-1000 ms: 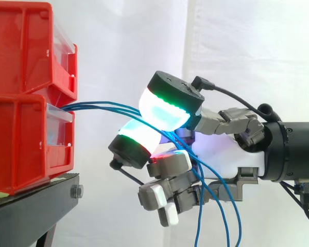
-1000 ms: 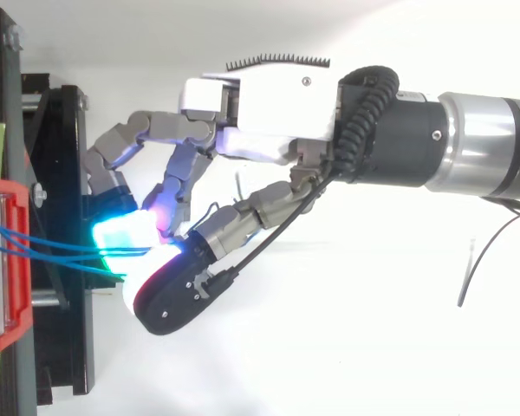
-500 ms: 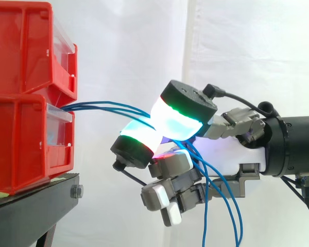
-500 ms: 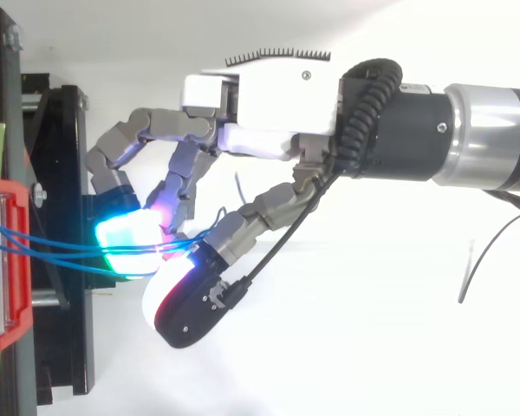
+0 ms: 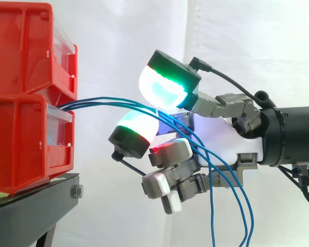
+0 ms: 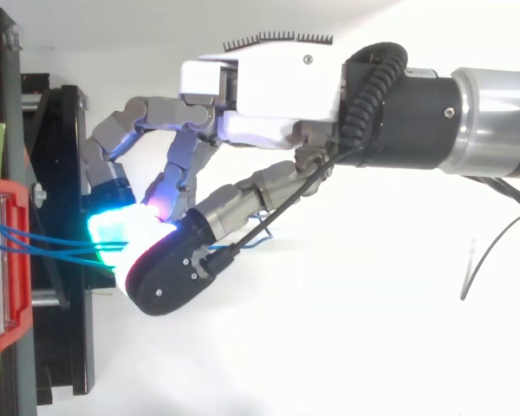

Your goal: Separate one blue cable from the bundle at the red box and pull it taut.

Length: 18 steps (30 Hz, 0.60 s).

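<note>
Blue cables (image 5: pixel 77 104) from the red box (image 5: pixel 20 139) run through the loosely curled hand (image 5: pixel 221 149), pads parted; pulling now could drag the whole bundle, not one strand.

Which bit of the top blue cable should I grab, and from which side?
I'd grip the top blue cable on its open span between the red box and the hand, where it bows above the other strands. Come from above: the rest of the bundle lies just beneath.
</note>
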Each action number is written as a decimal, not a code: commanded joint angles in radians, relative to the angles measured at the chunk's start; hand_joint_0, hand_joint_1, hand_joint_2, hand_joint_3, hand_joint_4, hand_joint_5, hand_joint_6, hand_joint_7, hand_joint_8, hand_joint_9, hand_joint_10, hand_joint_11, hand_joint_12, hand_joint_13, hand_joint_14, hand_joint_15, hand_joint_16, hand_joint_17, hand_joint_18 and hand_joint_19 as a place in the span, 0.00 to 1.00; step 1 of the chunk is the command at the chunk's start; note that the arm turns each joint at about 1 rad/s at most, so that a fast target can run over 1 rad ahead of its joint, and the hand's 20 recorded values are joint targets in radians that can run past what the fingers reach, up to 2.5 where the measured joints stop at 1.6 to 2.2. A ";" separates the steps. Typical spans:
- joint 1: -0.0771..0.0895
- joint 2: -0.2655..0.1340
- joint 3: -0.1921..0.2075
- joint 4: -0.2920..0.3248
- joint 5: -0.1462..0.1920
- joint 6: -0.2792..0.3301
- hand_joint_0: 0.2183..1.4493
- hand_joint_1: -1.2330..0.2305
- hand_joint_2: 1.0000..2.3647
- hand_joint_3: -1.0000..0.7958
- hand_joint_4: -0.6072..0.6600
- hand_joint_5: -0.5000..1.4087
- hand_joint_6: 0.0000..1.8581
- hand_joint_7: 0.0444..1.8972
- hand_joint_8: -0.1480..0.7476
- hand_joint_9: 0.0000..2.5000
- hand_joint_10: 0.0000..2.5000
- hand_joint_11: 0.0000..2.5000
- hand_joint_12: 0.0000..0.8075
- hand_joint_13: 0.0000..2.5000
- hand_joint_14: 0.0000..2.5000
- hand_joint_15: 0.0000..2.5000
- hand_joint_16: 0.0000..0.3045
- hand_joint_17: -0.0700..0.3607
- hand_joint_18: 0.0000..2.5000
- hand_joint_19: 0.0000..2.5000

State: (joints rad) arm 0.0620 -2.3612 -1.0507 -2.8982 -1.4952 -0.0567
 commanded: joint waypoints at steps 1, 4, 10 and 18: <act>-0.004 0.000 0.005 -0.007 -0.004 0.000 0.32 0.39 0.00 0.28 0.49 0.19 0.45 0.60 0.46 0.49 0.01 0.51 0.47 0.37 0.01 0.37 0.16 0.42 0.31 0.35; -0.005 0.000 0.009 -0.012 -0.010 0.000 0.33 0.35 0.00 0.28 0.48 0.19 0.45 0.63 0.47 0.49 0.01 0.51 0.47 0.37 0.01 0.37 0.16 0.42 0.31 0.35; -0.005 0.000 0.014 -0.015 -0.010 0.000 0.36 0.26 0.01 0.38 0.47 0.18 0.46 0.65 0.46 0.48 0.01 0.51 0.47 0.37 0.01 0.37 0.16 0.42 0.31 0.34; -0.005 0.000 0.018 -0.019 -0.010 0.000 0.45 0.21 0.00 0.28 0.40 0.18 0.47 0.70 0.46 0.46 0.01 0.51 0.46 0.36 0.01 0.36 0.16 0.42 0.31 0.32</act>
State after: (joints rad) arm 0.0556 -2.3608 -1.0343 -2.9148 -1.5048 -0.0575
